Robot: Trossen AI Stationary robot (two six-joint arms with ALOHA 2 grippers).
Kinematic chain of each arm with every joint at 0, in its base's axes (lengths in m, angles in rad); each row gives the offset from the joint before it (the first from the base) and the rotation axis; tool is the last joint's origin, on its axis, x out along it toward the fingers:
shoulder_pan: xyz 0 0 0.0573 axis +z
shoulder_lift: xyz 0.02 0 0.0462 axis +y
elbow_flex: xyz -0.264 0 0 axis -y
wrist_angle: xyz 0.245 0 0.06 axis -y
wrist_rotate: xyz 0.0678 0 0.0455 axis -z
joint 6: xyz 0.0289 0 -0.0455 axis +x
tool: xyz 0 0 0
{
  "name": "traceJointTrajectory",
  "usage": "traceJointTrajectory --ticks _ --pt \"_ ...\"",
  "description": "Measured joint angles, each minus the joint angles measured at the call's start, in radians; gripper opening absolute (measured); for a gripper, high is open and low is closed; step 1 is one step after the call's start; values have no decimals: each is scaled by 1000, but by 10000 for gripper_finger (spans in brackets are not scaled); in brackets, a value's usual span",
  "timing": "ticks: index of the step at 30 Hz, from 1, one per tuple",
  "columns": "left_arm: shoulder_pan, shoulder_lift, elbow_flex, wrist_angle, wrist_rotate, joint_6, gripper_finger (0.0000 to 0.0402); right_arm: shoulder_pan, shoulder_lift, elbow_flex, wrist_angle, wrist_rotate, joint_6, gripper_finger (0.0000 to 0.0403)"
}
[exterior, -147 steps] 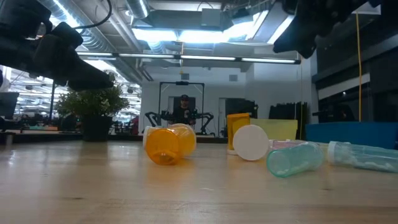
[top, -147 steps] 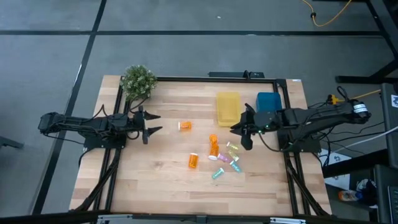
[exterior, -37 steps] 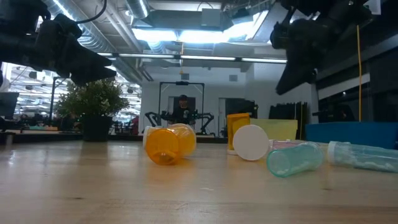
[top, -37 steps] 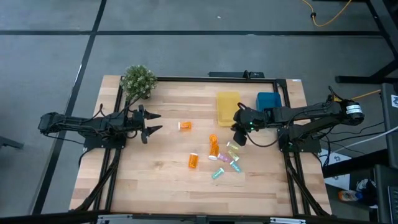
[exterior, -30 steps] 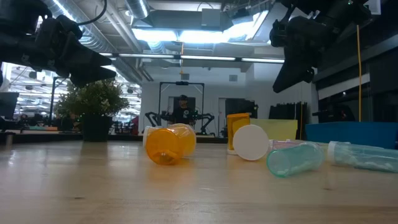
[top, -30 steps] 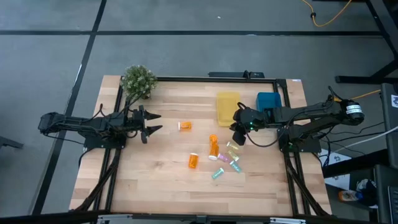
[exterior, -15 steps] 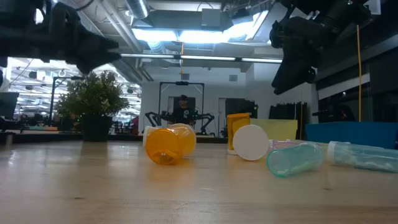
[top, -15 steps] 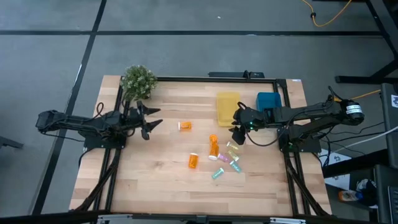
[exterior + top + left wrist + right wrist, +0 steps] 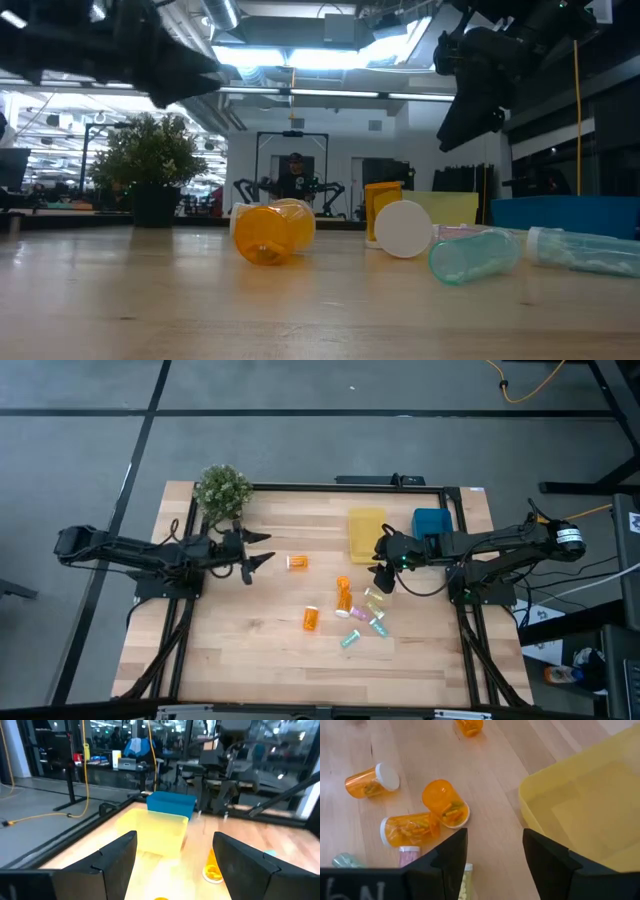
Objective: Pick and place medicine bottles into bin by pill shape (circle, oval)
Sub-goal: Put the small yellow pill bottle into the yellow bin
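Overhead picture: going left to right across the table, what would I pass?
Plant → left gripper → lone orange bottle → cluster of bottles → yellow bin → right gripper → blue bin.

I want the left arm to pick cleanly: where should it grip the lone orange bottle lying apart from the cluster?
Grip the lone orange bottle across its cylindrical body, coming from above. It lies on its side on the table, nothing touching it. The left gripper, open, is nearest.
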Motion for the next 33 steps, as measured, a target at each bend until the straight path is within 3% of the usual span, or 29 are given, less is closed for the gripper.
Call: traceJointTrajectory --ticks 9,14,17,25,33 --pt "0 119 75 9 -9 -16 255 0 0 0 -3 -3 5 194" --pt "0 164 75 11 -9 -208 255 24 0 0 -37 -19 30 192" --pt "0 191 75 12 -9 -247 255 51 0 -3 -41 -32 79 187" --pt "0 243 75 19 -19 -208 255 140 1 -127 -20 -39 281 169" --pt "0 244 75 66 -19 -208 255 206 1 -253 187 -61 348 164"
